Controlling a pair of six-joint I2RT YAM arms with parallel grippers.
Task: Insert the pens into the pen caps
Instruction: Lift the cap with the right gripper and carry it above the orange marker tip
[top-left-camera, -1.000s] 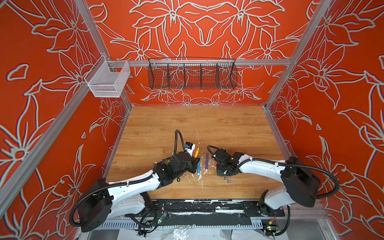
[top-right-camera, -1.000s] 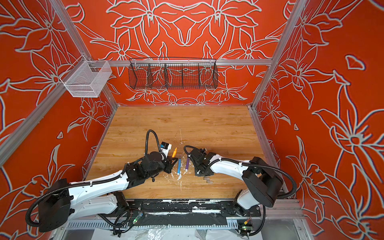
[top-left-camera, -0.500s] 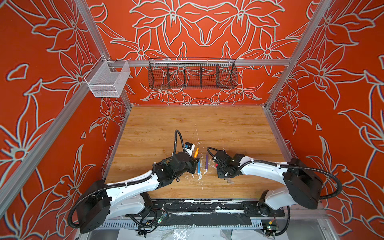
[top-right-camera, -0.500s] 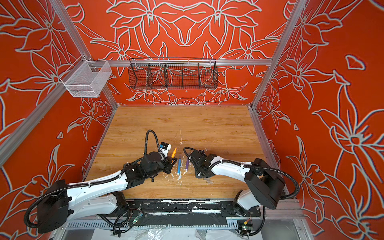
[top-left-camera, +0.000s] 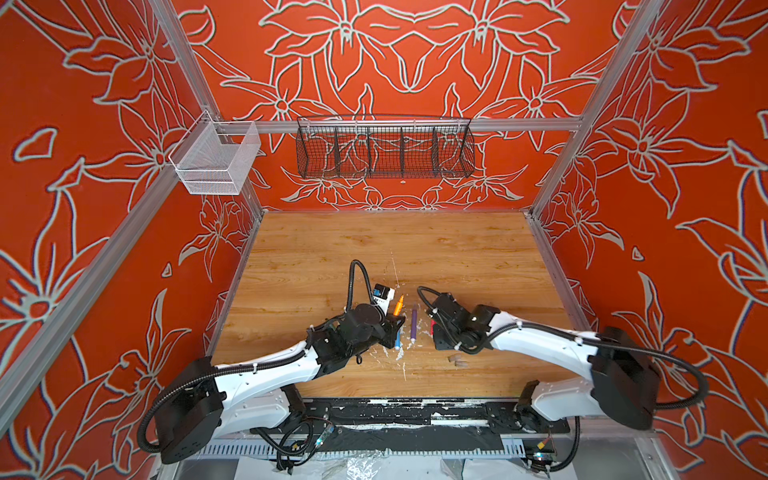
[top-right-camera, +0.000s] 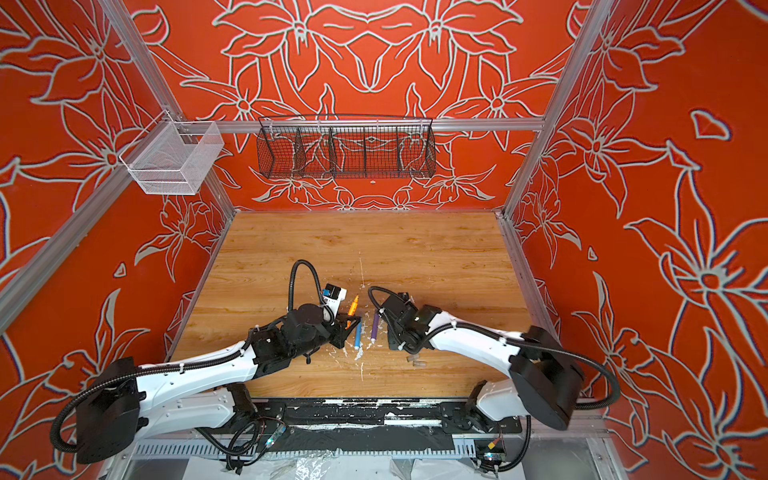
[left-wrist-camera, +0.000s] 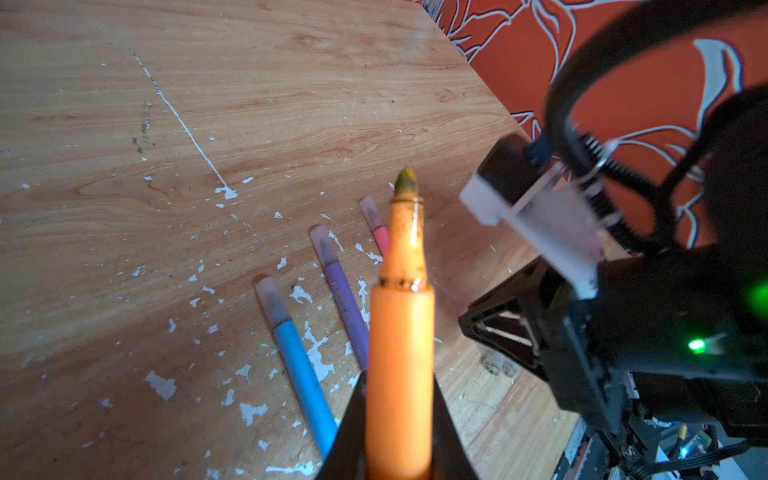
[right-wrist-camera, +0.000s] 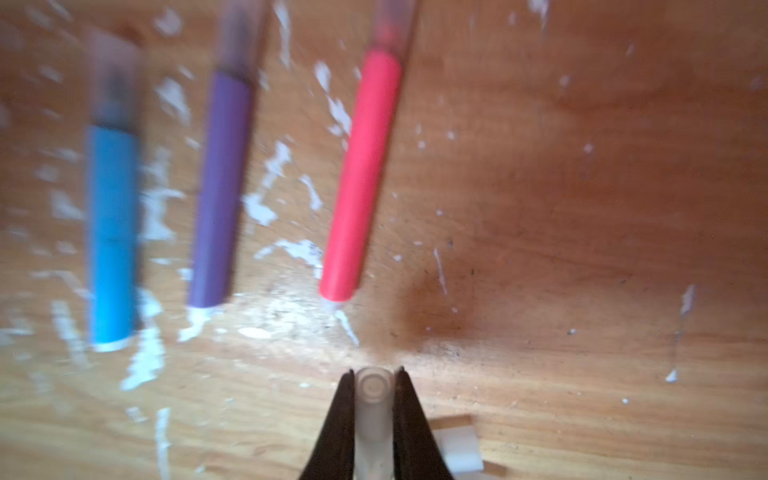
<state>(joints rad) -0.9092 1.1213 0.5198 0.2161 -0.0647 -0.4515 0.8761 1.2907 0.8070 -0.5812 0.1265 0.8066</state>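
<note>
One view, the right wrist's, shows the right gripper pinching a pen cap; the left gripper, held low, squeezes the orange pen.

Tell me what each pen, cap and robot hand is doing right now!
Orange pen: uncapped, held up by the left gripper.
Left gripper: shut on the orange pen.
Right gripper: shut on a cap.
Held cap: pinched, no pen in it.
Blue pen: capped, lying on the table.
Purple pen: capped, lying flat.
Pink pen: capped, lying flat.
Loose caps: two, lying without pens.
</note>
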